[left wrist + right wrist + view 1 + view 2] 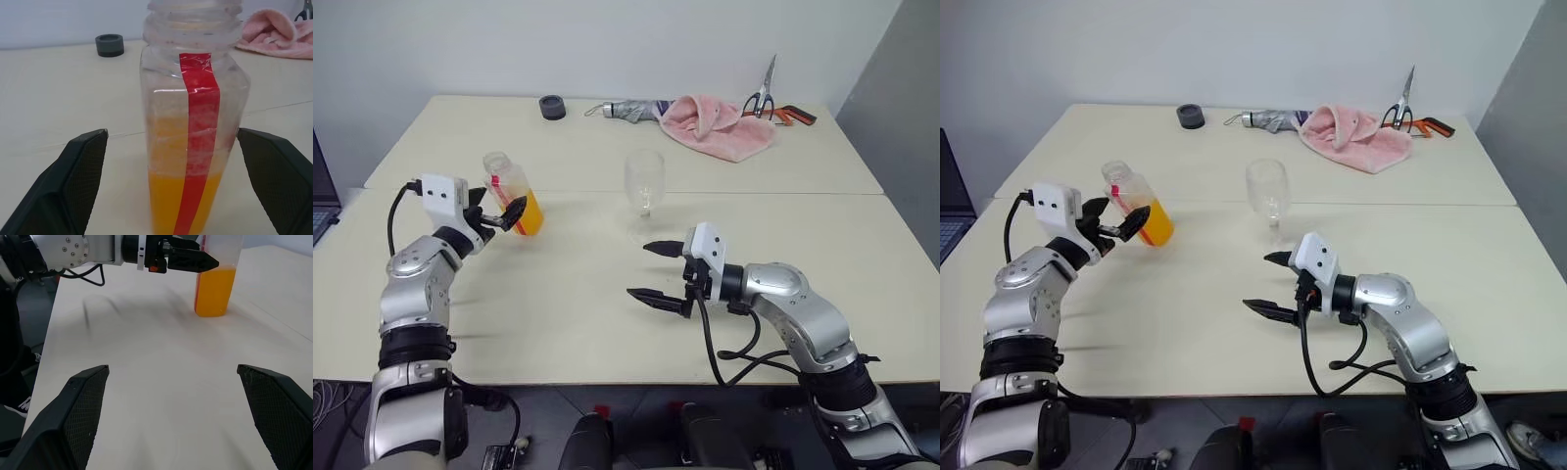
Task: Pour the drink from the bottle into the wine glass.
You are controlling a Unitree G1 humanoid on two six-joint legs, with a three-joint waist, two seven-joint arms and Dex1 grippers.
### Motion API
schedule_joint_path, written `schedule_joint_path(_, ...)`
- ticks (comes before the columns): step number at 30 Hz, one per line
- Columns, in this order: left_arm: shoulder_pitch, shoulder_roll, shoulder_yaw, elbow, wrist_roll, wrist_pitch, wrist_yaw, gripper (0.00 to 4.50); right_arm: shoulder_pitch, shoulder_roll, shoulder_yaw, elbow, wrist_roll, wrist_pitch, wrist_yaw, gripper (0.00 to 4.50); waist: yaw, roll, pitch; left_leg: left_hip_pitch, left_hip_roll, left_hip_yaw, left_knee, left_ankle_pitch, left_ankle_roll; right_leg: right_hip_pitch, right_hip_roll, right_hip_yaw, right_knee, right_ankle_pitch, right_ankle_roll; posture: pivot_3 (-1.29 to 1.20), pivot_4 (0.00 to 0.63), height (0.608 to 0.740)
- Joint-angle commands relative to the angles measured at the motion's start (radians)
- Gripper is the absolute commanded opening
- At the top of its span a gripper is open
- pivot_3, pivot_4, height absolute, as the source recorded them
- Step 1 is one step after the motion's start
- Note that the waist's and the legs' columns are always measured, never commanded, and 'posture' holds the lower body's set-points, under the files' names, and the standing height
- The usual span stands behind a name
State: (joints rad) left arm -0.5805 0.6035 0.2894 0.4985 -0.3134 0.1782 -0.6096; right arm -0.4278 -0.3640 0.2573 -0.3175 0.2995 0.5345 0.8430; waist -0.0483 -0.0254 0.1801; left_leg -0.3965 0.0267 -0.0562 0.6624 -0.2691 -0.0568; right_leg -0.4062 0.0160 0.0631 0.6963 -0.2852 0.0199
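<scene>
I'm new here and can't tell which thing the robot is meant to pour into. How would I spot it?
Look at the big cream table, near its middle, just before the seam where a second table joins. There stands the wine glass, upright and empty, between the two grippers. Unlike the bottle with orange drink to its left, it is colourless and has a thin stem.

The bottle [1139,208] stands upright between the left gripper's [1114,221] spread jaws. The glass [1267,193] stands just beyond the right gripper's [1268,284] spread, empty jaws.

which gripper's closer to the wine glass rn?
Right. The right gripper hovers open just in front of the wine glass; the left gripper is off to its left, open around the bottle.
</scene>
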Motion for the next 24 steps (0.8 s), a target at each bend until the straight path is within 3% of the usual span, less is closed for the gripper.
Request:
schedule_joint_path(1,-0.049,0.009,-0.013,0.045,0.019,-0.054,-0.028,4.5,-0.024,0.006,-0.01,-0.035,0.021,-0.018,-0.003,4.47,0.0,0.0,0.0,0.0,0.0,0.0,0.0,0.0,0.0,0.0,0.0,0.0,0.0,0.0,0.0,0.0,0.15,0.74)
schedule_joint_path(3,-0.068,0.006,-0.017,0.076,0.022,-0.068,-0.033,4.5,-0.026,0.007,-0.012,-0.033,0.022,-0.019,-0.004,4.47,0.0,0.0,0.0,0.0,0.0,0.0,0.0,0.0,0.0,0.0,0.0,0.0,0.0,0.0,0.0,0.0,0.15,0.74)
schedule_joint_path(6,-0.095,0.002,-0.021,0.128,0.032,-0.093,-0.038,3.85,-0.025,0.011,-0.015,-0.031,0.027,-0.019,-0.005,4.5,0.0,0.0,0.0,0.0,0.0,0.0,0.0,0.0,0.0,0.0,0.0,0.0,0.0,0.0,0.0,0.0,0.15,0.74)
schedule_joint_path(13,-0.133,-0.005,-0.021,0.2,0.042,-0.135,-0.044,1.82,-0.026,0.019,-0.024,-0.03,0.042,-0.025,-0.009,4.5,0.0,0.0,0.0,-0.001,0.0,-0.001,0.0,0.0,0.0,0.0,0.0,-0.001,0.0,0.0,0.0,0.0,0.15,0.74)
schedule_joint_path(18,-0.136,-0.013,-0.022,0.195,0.038,-0.152,-0.05,1.69,-0.029,0.015,-0.037,-0.033,0.046,-0.041,-0.023,4.5,0.0,0.0,0.0,-0.001,0.0,-0.001,0.0,0.0,0.0,0.0,0.0,-0.001,0.0,0.0,0.0,0.0,0.15,0.74)
schedule_joint_path(24,-0.11,-0.061,-0.08,-0.018,0.047,-0.122,-0.053,1.69,-0.029,-0.004,-0.097,-0.08,0.057,-0.036,-0.064,4.5,0.005,0.0,0.0,-0.002,0.001,-0.002,0.001,0.0,0.0,-0.001,-0.001,-0.001,0.0,0.0,0.0,0.0,0.15,0.74)
